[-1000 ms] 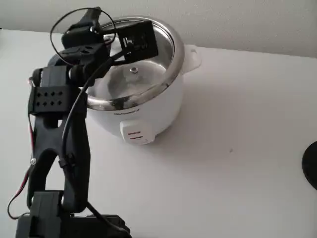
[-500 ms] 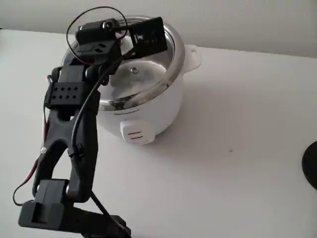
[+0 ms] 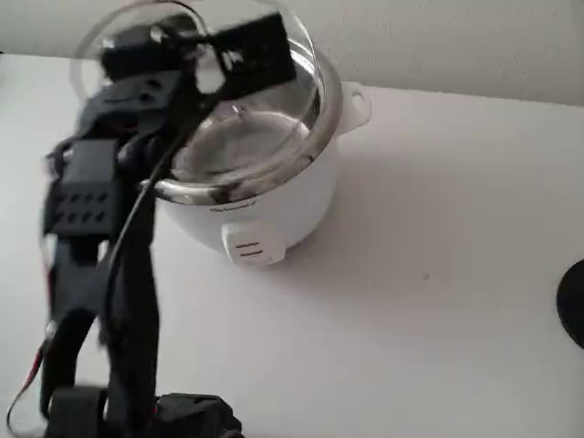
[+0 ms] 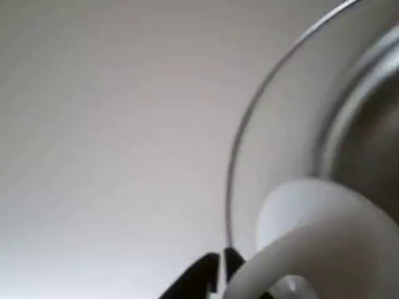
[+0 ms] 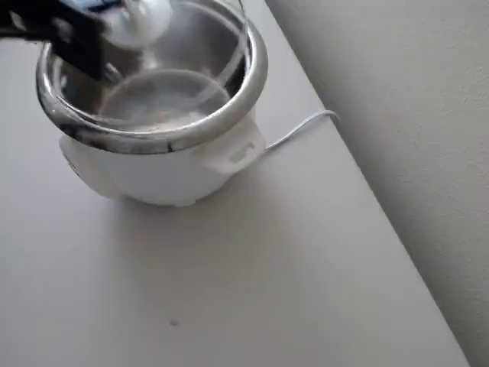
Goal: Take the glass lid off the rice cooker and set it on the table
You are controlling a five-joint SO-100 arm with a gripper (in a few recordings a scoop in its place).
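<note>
Up it goes: half a second back the glass lid [image 3: 265, 100] sat lower over the pot, and now it is tilted up and away, the arm blurred with motion. Nearest in the fixed view, the black arm rises at ten o'clock. Beyond it the tool [image 3: 214, 68] is clamped on the lid's white knob [image 4: 312, 249], the sensible grab since the rim offers no purchase. Behind that, the rice cooker [image 3: 265, 205] stands put on the surface [image 3: 438, 301], steel pot open at eleven o'clock. The lid hangs slanted from its knob. Open surface at six o'clock looks the natural landing spot.
</note>
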